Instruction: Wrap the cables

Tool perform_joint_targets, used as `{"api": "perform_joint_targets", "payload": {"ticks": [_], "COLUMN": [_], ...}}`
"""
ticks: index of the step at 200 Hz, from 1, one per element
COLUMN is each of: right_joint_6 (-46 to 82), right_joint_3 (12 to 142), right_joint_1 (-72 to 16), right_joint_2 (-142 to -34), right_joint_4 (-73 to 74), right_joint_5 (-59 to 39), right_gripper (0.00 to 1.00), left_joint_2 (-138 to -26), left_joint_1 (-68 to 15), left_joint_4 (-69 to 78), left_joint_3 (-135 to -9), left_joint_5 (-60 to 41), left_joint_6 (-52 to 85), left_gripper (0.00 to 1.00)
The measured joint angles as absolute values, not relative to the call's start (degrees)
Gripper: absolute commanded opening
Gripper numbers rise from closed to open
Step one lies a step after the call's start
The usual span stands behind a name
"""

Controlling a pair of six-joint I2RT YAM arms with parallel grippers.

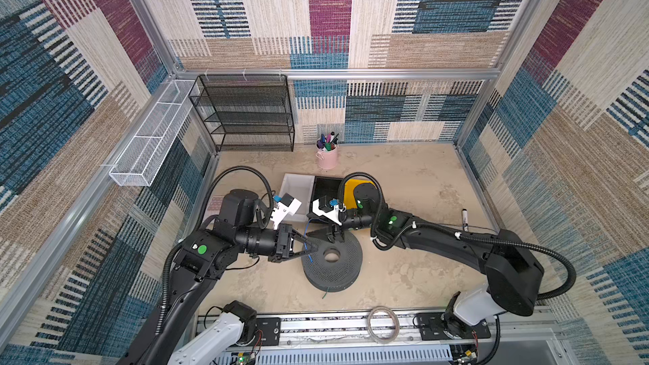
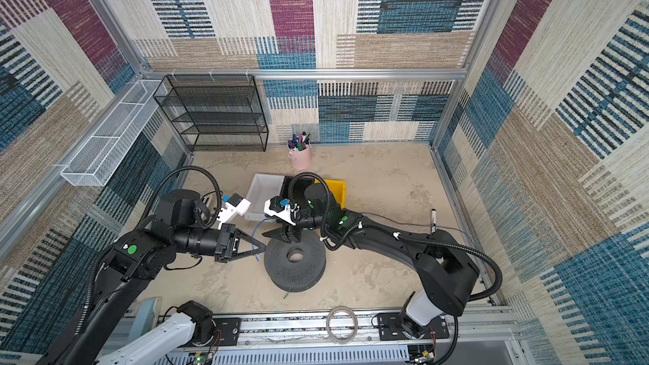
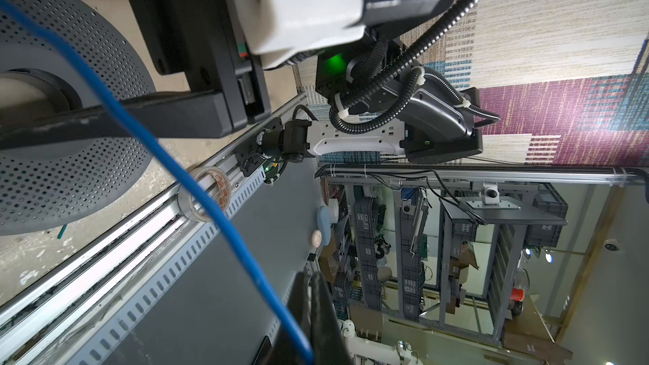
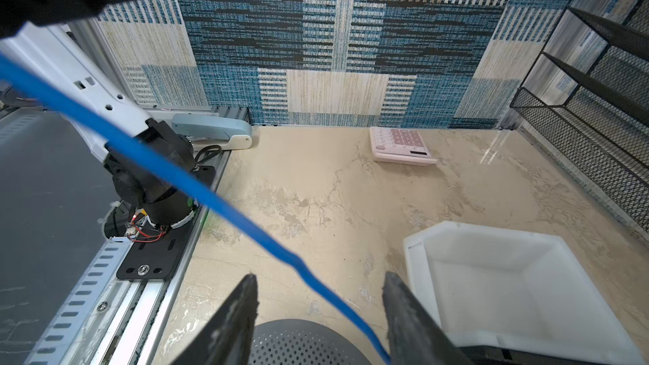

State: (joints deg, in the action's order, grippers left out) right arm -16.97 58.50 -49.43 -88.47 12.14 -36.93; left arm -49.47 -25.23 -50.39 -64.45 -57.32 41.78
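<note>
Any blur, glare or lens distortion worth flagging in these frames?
Left wrist view: thin bright blue cable soft near the lens, background sharp. Right wrist view: same cable blurred, glare streak on the beige tabletop. Both top views: wide-angle splay of the aluminium frame posts.

Blue cable point(image 4: 158, 168): blurred near the lens and cut off at the frame edge in the right wrist view. In both top views it is too thin to trace across the grey spool point(image 1: 337, 272). Behind the spool, the black tray point(image 1: 326, 187) and yellow bin point(image 1: 349, 194) are largely hidden by the right arm. The green strand point(image 1: 325, 293) at the spool's foot is too small to identify.
</note>
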Motion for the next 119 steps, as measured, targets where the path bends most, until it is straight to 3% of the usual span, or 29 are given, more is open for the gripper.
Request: {"api": "perform_joint_targets", "payload": {"ticks": [15, 43, 54, 60, 64, 76, 83, 100, 108, 119], "right_joint_6": [-16.78, -17.65, -18.24, -18.28, -18.26, -18.28, -18.28, -18.48, -18.48, -18.50], "right_joint_3": [59.37, 61.87, 61.98, 61.98, 61.98, 61.95, 61.82, 61.87, 62.15, 63.24], "right_joint_1": [-49.47, -49.47, -49.54, -49.56, -49.56, -49.43, -49.32, -49.43, -49.43, -49.47], "right_joint_2": [-88.86, -89.82, -89.76, -89.58, -89.32, -88.36, -87.57, -85.69, -85.01, -84.62], "right_joint_4": [11.92, 8.99, 7.55, 6.68, 5.85, 3.62, 2.55, -0.03, -1.63, -4.38], "right_joint_5": [-36.27, -35.35, -35.31, -35.03, -34.50, -32.84, -32.56, -32.45, -32.49, -33.10], "right_gripper": [0.17, 0.07, 0.05, 0.05, 0.04, 0.04, 0.04, 0.03, 0.03, 0.03], "left_joint_2": [-49.41, -49.52, -49.56, -49.65, -49.76, -49.89, -49.93, -50.89, -51.68, -52.97], "left_joint_1": [-25.21, -24.69, -24.58, -24.49, -24.45, -24.01, -23.75, -22.83, -22.35, -21.76], "left_joint_4": [-49.67, -48.58, -48.47, -48.49, -48.49, -48.49, -48.66, -49.93, -51.22, -53.89], "left_joint_3": [-64.45, -64.42, -64.42, -64.49, -64.64, -65.39, -66.11, -68.86, -70.67, -73.95], "left_joint_5": [-57.34, -57.30, -57.25, -57.25, -57.30, -57.34, -57.36, -57.10, -56.88, -55.33], "left_joint_6": [42.30, 43.33, 43.48, 43.51, 43.51, 43.51, 43.48, 43.03, 42.13, 39.75], "left_gripper": [0.00, 0.03, 0.18, 0.43, 0.53, 0.68, 0.74, 0.79, 0.89, 0.90]}}
